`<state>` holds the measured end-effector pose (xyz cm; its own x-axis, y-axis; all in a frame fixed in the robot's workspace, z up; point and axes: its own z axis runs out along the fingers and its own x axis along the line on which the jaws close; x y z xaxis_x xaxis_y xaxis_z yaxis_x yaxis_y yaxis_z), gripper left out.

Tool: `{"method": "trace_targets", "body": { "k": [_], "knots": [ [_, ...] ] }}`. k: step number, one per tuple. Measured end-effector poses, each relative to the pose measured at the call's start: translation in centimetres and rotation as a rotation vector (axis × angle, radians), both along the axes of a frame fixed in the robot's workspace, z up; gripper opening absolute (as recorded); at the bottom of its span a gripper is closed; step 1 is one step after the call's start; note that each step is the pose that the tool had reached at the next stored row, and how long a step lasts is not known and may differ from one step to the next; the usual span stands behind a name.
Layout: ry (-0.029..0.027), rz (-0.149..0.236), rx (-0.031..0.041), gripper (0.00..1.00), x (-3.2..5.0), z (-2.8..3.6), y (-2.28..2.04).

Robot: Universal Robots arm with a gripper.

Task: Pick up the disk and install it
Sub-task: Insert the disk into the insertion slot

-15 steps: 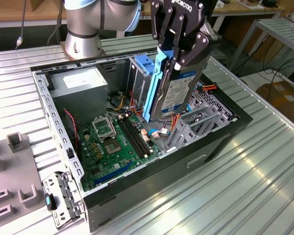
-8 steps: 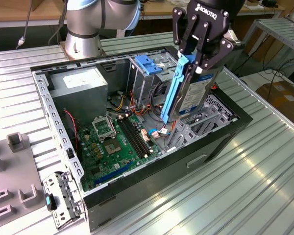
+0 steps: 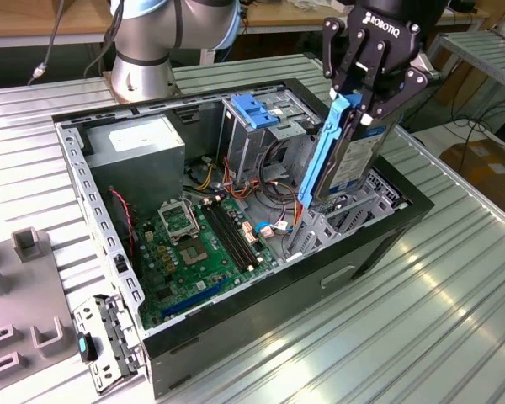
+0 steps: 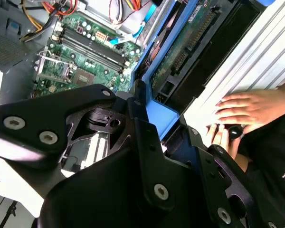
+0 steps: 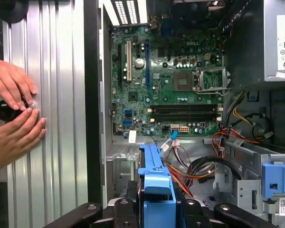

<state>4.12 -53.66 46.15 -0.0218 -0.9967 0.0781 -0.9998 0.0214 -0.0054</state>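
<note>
- Our gripper (image 3: 366, 105) is clenched on the top end of the disk (image 3: 358, 164), with a finger on either side of its blue carrier (image 3: 322, 156).
- The disk stands on edge, slightly tilted, inside the open computer case (image 3: 88, 189) toward the exterior view's right. Its lower end is down at the metal bay (image 3: 324, 229), near the motherboard (image 3: 198, 244).
- We judge the step in hand to be seating the disk in that bay.
- Doing it well means carrier edges square to the bay walls, travel straight along the disk's long side, and no twist.
- Loose cables (image 3: 273, 227) lie just beside the lower end, so we see a snag risk there.
- The arm (image 3: 151, 34) reaches over the case, with the wrist above the bay and the gripper pointing down, leaning a little with the disk.
- A person's hands (image 5: 12, 95) rest on the ribbed table (image 3: 421, 320) just outside the case wall, which we should mind.
</note>
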Motion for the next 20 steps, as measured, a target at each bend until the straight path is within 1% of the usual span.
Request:
{"method": "trace_targets", "body": {
  "k": [5,9,12,16,20],
  "knots": [
    [0.0000,0.000,-0.0055,0.37,1.35,-0.12,0.00],
    [0.0000,0.000,-0.0064,0.37,1.93,-0.18,0.00],
    [0.0000,0.000,-0.0064,0.37,2.08,-0.34,0.00],
    [0.0000,0.000,-0.0063,0.37,2.13,-0.80,0.00],
    [-0.0025,-0.002,-0.0063,0.37,2.15,-1.15,-0.01]
  ]
}}
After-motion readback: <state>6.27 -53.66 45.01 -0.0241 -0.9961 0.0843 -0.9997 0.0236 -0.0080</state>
